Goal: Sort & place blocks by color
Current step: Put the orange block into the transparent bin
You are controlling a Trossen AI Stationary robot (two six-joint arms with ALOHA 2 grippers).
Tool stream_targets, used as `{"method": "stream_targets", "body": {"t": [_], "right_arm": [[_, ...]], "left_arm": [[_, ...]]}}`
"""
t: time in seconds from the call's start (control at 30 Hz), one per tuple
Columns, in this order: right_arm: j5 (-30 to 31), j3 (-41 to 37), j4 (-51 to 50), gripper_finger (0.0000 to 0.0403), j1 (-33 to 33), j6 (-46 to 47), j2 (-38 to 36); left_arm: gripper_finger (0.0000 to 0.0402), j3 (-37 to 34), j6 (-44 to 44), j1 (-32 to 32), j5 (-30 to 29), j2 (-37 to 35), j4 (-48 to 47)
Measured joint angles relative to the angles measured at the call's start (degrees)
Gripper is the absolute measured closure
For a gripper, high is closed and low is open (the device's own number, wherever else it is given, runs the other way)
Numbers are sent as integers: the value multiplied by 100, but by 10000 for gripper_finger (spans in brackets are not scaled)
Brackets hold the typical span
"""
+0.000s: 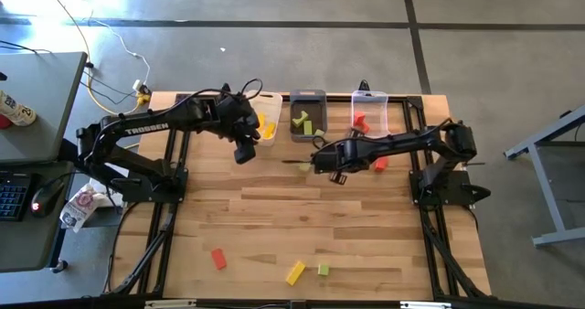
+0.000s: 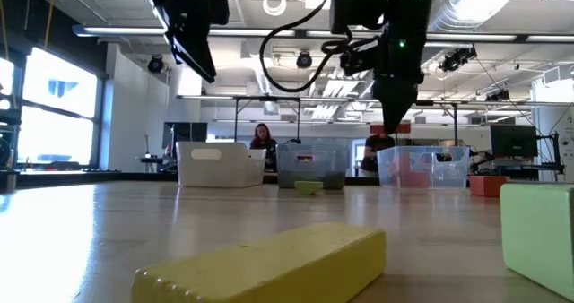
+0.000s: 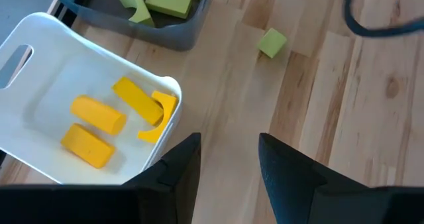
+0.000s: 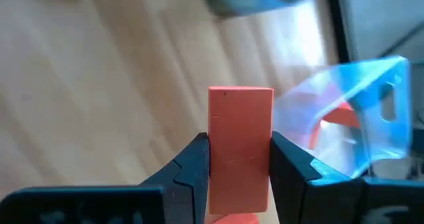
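My right gripper (image 4: 238, 174) is shut on a red rectangular block (image 4: 240, 138) and hangs above the table in front of the grey bin (image 1: 307, 117) and clear bin (image 1: 369, 112). In the low view this gripper (image 2: 395, 122) is well above the tabletop. My left gripper (image 3: 228, 161) is open and empty, over the table at the white bin's (image 3: 40, 71) near corner. Yellow blocks (image 3: 99, 118) lie in the white bin, green ones (image 3: 165, 0) in the grey bin, and red ones (image 1: 360, 122) in the clear bin. A small green block (image 3: 271, 42) lies on the table. My right gripper pinches the red block by its two long side faces (image 4: 215, 151) between the two fingers, which come from above and point down. The block's free end (image 4: 240, 98) sticks out past the fingertips. The low view shows it lifted clear of the table.
Loose blocks lie near the table's near edge: red (image 1: 218, 259), yellow (image 1: 295, 272), green (image 1: 323, 270). Another red block (image 1: 379, 164) lies by the right arm. The three bins stand in a row at the far edge. People are in the room behind the table.
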Motion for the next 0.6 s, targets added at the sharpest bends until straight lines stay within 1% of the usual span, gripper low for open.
{"method": "stream_targets", "body": {"t": [0.1, 0.37, 0.6], "right_arm": [[267, 0, -216, 305, -40, 326, -97], [739, 0, -567, 304, -287, 975, -310], [994, 0, -844, 304, -753, 1562, -411]], "left_arm": [[265, 0, 0, -68, 0, 0, 4], [265, 0, 8, -293, 0, 0, 4], [265, 0, 144, -490, 0, 0, 107]]}}
